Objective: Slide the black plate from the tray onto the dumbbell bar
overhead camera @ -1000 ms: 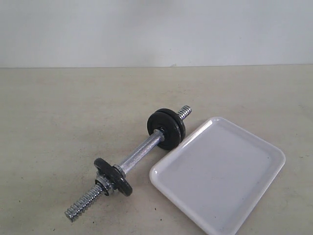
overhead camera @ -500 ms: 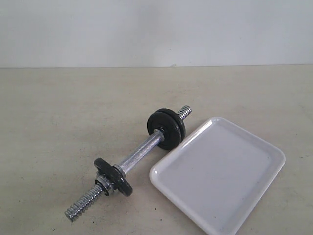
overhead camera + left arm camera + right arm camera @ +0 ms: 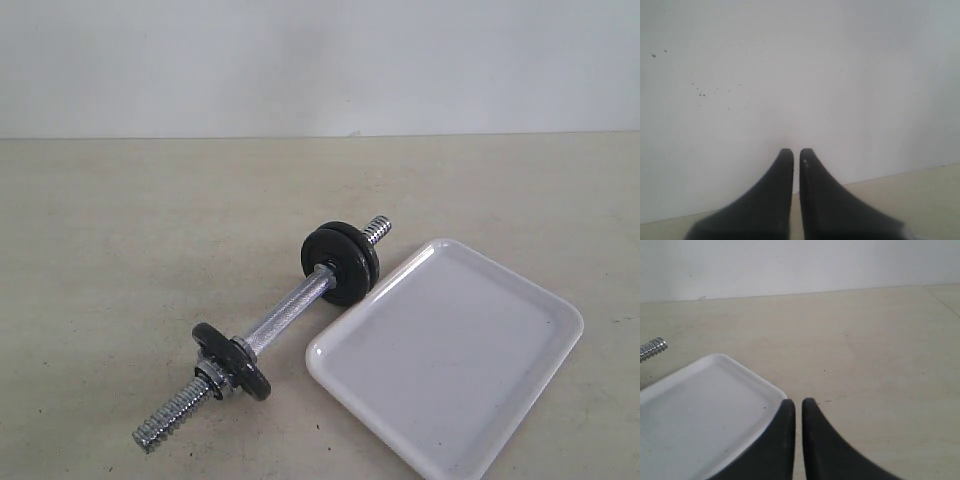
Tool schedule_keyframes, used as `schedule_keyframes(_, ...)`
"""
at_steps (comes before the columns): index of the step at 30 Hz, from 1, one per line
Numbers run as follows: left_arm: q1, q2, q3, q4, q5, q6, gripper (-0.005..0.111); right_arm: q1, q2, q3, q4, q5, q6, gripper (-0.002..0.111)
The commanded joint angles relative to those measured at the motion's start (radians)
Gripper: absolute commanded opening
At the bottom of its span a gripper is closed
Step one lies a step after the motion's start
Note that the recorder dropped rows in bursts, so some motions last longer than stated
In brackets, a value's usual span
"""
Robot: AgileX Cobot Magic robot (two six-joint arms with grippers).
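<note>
Black fingers first: my right claw point(image 3: 798, 402) is pinched together with nothing between its tips, close to one rounded corner of the white tray point(image 3: 700, 390). My left claw point(image 3: 792, 151) is pinched together too and holds nothing; it faces the pale wall point(image 3: 800, 75), with only a strip of table point(image 3: 920, 190) showing. Neither claw appears in the outside view.

The tray is bare, and no loose plate lies on the table around it. Beside the tray, the bar point(image 3: 290, 305) lies at a slant. Its nearer threaded end point(image 3: 170, 420) points toward the camera, then come a chrome nut point(image 3: 215, 382) and the nearer black disc point(image 3: 250, 370).

Farther along the bar, what looks like a pair of discs point(image 3: 342, 262) sits pressed together, just short of the far threaded tip. I judge that the plate is one of these two, off the tray and on the bar, though I cannot tell which one it is.

So the sliding looks done, and what is left is to finish cleanly. I would keep both claws clear of the bar, because a round rod on a flat table rolls at a nudge. If the plate needs seating, I would push it straight along the bar rather than across it, with my left claw steadying the nearer end.
</note>
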Motion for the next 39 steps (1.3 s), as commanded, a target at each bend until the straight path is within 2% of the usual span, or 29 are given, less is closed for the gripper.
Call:
schedule_keyframes(1, 0.002, -0.007, 0.004, -0.01, -0.005, -0.012, 0.004, -0.003, -0.003, -0.001, 0.0, 0.002, -0.004, 0.004)
schedule_keyframes(39, 0.002, -0.007, 0.004, -0.01, -0.005, -0.012, 0.004, -0.003, -0.003, -0.001, 0.027, 0.002, -0.033, 0.004)
